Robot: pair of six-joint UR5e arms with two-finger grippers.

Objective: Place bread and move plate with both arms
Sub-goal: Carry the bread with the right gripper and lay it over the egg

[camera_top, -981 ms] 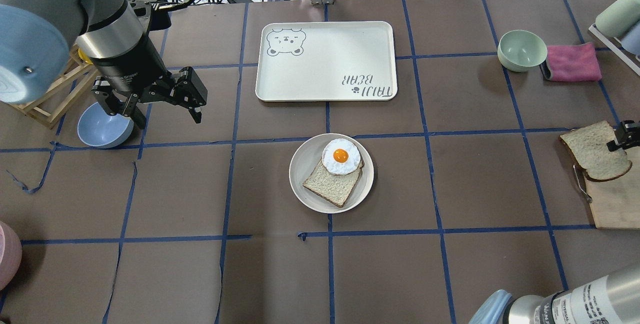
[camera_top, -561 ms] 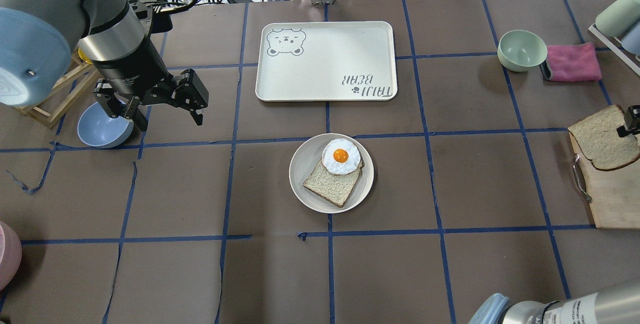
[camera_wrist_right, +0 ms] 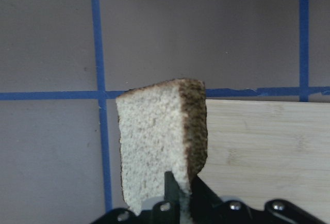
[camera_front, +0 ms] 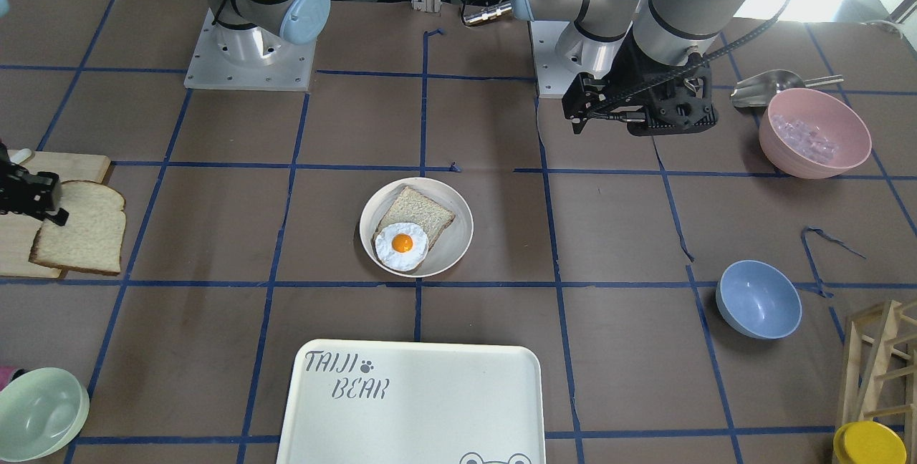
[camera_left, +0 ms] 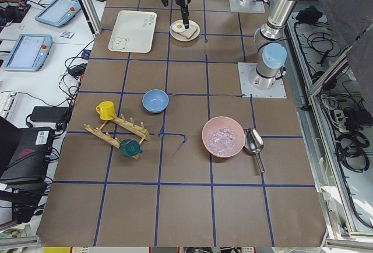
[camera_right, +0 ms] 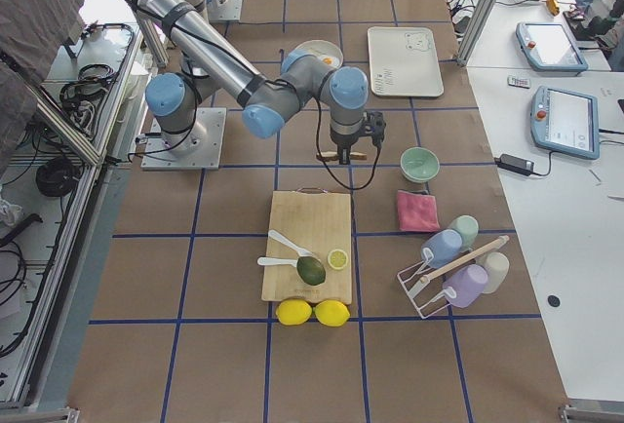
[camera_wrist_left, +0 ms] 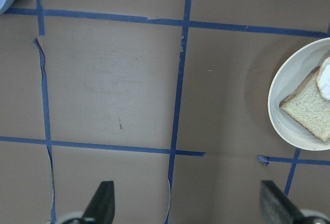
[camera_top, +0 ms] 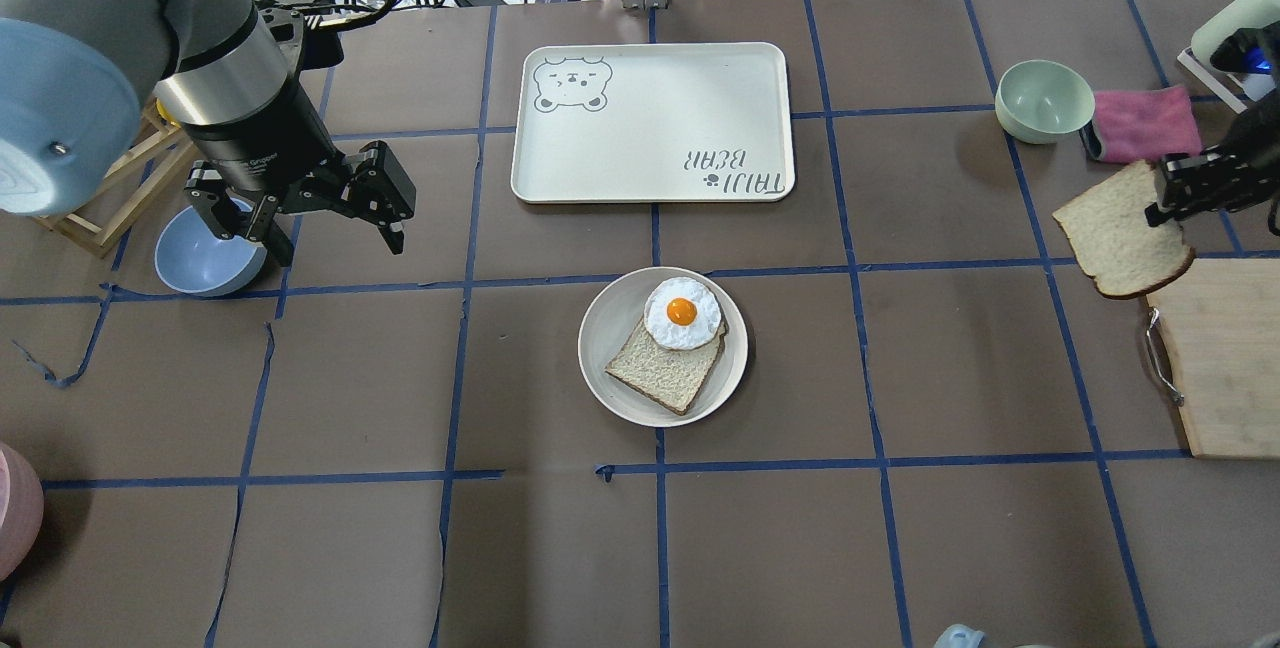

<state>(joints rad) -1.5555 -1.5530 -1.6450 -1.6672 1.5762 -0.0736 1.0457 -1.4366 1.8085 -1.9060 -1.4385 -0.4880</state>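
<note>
Overhead and front-facing cameras look steeply down from opposite sides, sharing the plate (camera_top: 598,328).

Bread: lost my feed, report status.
Right claw shut on bread, aloft near board. Left claw open, empty. Nothing between bread and plate.

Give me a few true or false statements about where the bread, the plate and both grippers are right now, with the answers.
1. The right gripper grips a slice of bread. True.
2. The plate holds nothing. False: a second slice lies on it, with a fried egg on top.
3. The left gripper is shut on the plate's rim. False: it is open, high over the table, apart from the plate.
4. The tray lies beyond the plate, on the side away from the robot. True.
</note>
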